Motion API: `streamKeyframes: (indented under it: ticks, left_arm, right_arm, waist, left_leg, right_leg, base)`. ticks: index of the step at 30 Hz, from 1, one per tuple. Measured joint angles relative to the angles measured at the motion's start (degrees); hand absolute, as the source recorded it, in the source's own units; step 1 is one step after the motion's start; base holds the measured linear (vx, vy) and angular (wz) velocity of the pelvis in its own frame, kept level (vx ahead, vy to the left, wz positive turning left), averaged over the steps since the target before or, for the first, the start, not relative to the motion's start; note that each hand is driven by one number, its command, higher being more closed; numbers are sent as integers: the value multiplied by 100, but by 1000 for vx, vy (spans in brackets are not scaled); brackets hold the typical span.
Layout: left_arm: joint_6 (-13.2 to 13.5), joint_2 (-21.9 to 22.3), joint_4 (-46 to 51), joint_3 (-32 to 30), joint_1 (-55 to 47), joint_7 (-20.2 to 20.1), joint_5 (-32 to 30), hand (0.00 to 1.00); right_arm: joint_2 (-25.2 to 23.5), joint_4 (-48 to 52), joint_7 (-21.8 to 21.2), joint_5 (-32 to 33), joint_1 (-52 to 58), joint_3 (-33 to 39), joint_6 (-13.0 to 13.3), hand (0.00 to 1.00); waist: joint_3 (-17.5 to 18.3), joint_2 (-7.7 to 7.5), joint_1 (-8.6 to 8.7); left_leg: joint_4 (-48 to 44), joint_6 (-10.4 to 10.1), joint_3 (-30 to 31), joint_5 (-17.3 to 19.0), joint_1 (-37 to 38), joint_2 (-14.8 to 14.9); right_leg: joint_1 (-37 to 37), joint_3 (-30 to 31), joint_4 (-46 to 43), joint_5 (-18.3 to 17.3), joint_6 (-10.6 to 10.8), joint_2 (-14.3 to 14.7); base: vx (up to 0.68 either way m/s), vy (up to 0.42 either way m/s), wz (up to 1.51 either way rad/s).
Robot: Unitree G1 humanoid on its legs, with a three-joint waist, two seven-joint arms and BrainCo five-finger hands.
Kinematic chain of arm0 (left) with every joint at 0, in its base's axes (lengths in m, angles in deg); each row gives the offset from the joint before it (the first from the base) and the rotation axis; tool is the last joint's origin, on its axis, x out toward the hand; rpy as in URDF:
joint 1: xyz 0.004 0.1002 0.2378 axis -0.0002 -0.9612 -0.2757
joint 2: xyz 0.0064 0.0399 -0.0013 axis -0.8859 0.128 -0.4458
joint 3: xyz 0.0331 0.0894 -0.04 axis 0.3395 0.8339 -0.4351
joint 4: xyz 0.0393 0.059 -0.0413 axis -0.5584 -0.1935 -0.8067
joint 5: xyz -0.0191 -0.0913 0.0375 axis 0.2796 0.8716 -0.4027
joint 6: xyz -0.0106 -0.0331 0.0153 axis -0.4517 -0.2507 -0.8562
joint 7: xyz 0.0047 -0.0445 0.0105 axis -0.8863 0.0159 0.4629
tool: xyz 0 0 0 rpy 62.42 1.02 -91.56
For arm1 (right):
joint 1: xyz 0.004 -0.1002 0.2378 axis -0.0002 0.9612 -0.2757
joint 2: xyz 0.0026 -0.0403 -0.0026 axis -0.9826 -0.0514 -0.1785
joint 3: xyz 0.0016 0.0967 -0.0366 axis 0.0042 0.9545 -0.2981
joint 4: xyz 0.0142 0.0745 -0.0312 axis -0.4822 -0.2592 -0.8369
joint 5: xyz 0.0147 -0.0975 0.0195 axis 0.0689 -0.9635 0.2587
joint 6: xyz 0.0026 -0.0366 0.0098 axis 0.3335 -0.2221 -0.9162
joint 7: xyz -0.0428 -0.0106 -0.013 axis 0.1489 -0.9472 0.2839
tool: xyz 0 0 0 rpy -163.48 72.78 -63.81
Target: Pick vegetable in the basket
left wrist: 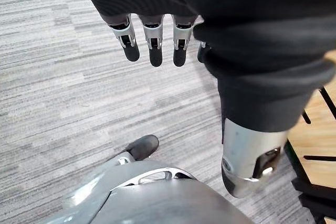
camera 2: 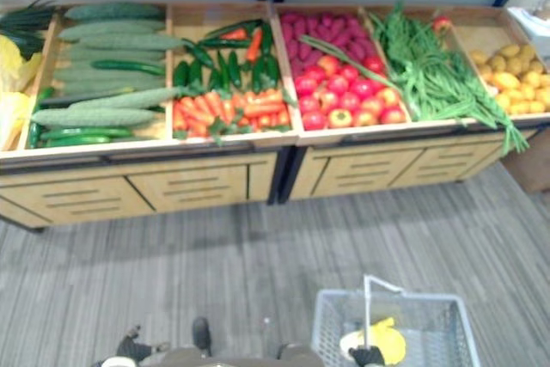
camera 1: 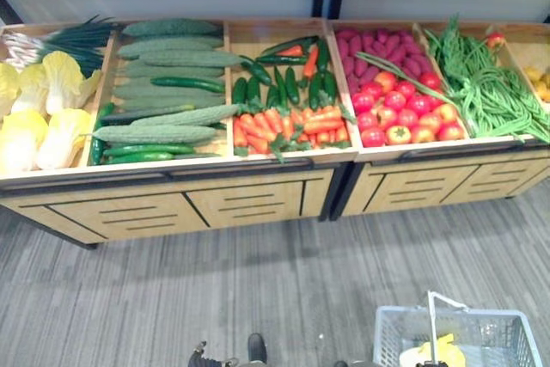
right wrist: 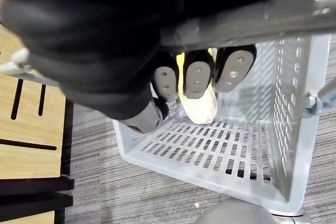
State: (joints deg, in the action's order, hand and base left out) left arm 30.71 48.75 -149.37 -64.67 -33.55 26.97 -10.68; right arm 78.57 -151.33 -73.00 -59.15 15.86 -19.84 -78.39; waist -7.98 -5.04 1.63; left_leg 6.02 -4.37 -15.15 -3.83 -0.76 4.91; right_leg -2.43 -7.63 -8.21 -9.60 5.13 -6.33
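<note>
A pale grey plastic basket (camera 1: 507,334) hangs low at my right side above the floor. My right hand (right wrist: 198,77) is shut on its metal handle (right wrist: 252,17), fingers curled round the bar. Inside the basket lies one yellow vegetable (camera 2: 384,340), seen past the fingers as a pale yellow piece (right wrist: 202,109) against the basket's wall. My left hand (left wrist: 152,40) hangs over the grey floor, fingers straight and holding nothing. Both hands are well short of the produce stand.
A wooden stand (camera 1: 258,199) with drawers spans the far side. Its bins hold cabbages (camera 1: 39,118), cucumbers (camera 1: 163,83), carrots (camera 1: 292,126) with green peppers, tomatoes (camera 1: 404,113), green beans (camera 1: 485,83) and yellow potatoes (camera 2: 516,79). Grey striped floor lies between.
</note>
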Motion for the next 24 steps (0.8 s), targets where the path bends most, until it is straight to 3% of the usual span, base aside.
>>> streamKeyframes:
  ticks: [7, 11, 15, 16, 17, 19, 20, 21, 23, 24]
  left_arm:
    - [33, -104, 13, 214, 21, 4, -77, 0]
    - [31, -115, 14, 279, 108, 11, -75, 0]
    - [18, -125, 28, 246, 108, 15, -75, 0]
    - [17, -124, 61, 225, 106, 15, -75, 0]
    - [20, -109, 122, 193, 90, 14, -75, 0]
    - [10, -93, 163, 142, 39, 11, -78, 0]
    - [25, -30, 257, 65, -20, 31, -69, 0]
    - [20, 24, 304, -21, -69, 22, -71, 0]
    - [19, 101, 297, -36, -80, 18, -72, 0]
    - [20, 180, 288, -77, -79, 32, -71, 0]
  right_arm:
    - [127, 14, 207, -69, 78, 17, 26, 100]
    - [294, 150, 225, -129, 73, 20, 26, 100]
    - [311, 266, 222, -298, 130, -10, 73, 100]
    - [310, 266, 219, -298, 136, -41, 79, 100]
    - [323, 266, 217, -302, 140, -69, 88, 100]
    - [388, 263, 215, -338, 111, -204, 92, 100]
    - [437, 265, 215, -396, 172, -192, 94, 100]
    - [515, 265, 218, -438, 215, -129, 93, 100]
    - [574, 265, 217, -461, 228, -58, 92, 100]
    - [645, 266, 220, -471, 225, -19, 91, 100]
  waist:
    - [46, 113, 26]
    - [-23, 251, 98]
    - [6, 195, 143]
    - [12, 170, 141]
    - [16, 163, 121]
    - [-37, 262, 87]
    - [-34, 286, 124]
    - [-50, 339, -24]
    - [-51, 338, -25]
    - [-44, 407, -25]
  left_leg:
    - [-1, 45, -14, 31, -3, 6]
    - [-2, 41, 56, 33, 1, 55]
    - [-192, 29, 79, 126, 54, -65]
    - [-474, 19, 90, 267, -56, -60]
    - [-1250, -90, 88, 640, -376, 53]
    - [-2657, -74, 163, 869, -975, 279]
    - [-3477, 27, 338, 731, -1348, 440]
    - [-3959, 33, 412, 507, -1480, 508]
    - [-4161, -2, 532, 290, -1562, 506]
    - [-4233, -33, 604, 314, -1667, 493]
  right_leg:
    - [37, 36, -83, 16, 28, -44]
    - [384, 47, -836, -15, -7, -48]
    - [446, 89, -1323, -427, -68, -193]
    - [425, 116, -1334, -513, -92, -213]
    - [401, 158, -1281, -694, -153, -199]
    - [244, 111, -1185, -988, -126, -136]
    - [174, 94, -1235, -1011, -168, -72]
    - [65, 176, -1274, -1033, -207, -9]
    - [-24, 196, -1230, -1036, -216, -8]
    - [-105, 207, -1179, -1034, -227, -12]
  base:
    - [-9, -1, -2]
    - [-10, 7, 6]
    - [32, -26, 11]
    - [34, -71, 4]
    - [17, -101, -10]
    - [29, -153, 2]
    - [42, -199, 3]
    - [29, -197, -7]
    - [55, -108, -8]
    - [65, -66, -2]
